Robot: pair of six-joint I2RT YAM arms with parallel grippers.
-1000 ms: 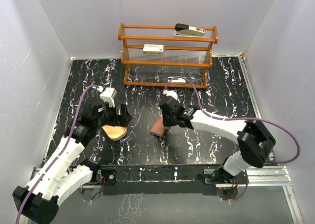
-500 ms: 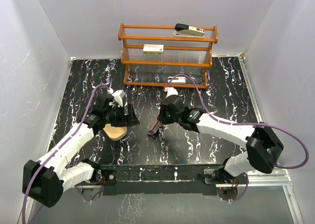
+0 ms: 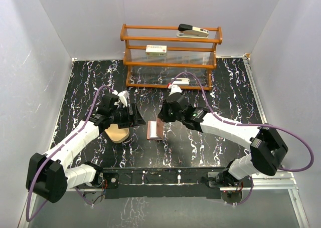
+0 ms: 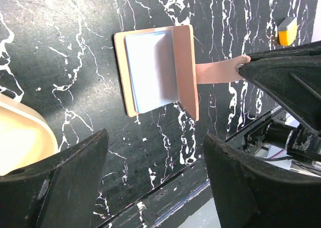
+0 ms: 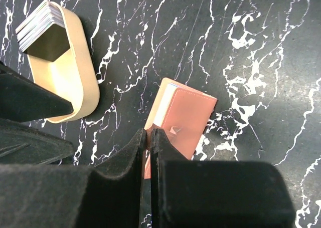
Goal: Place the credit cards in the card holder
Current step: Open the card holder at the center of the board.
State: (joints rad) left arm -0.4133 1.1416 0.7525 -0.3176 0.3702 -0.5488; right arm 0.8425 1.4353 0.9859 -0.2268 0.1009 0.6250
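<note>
Top view: the card holder (image 3: 154,131) lies on the black marbled table (image 3: 220,92), between the two grippers and just right of the tan oval tray (image 3: 116,134). The right gripper (image 3: 161,119) is closed, its fingers (image 5: 125,158) pinching the thin brown strap (image 4: 215,71) that extends from the card holder's cover. Left wrist view: one half of the card holder (image 4: 155,72) rests flat on the table, exposing a bluish-grey pocket, while the other half is tilted up toward the strap. The left gripper (image 4: 155,138) hangs above it with its jaws spread wide and nothing between them; the tray's rim (image 4: 22,133) shows at the left edge. Right wrist view: the credit cards (image 5: 42,30) form a stack, dark card uppermost, at the far end of the tray (image 5: 80,72), apart from the card holder (image 5: 185,120). A wooden rack (image 3: 170,52) stands at the rear of the table, carrying a stapler (image 3: 193,31) and a white box (image 3: 156,49).
</note>
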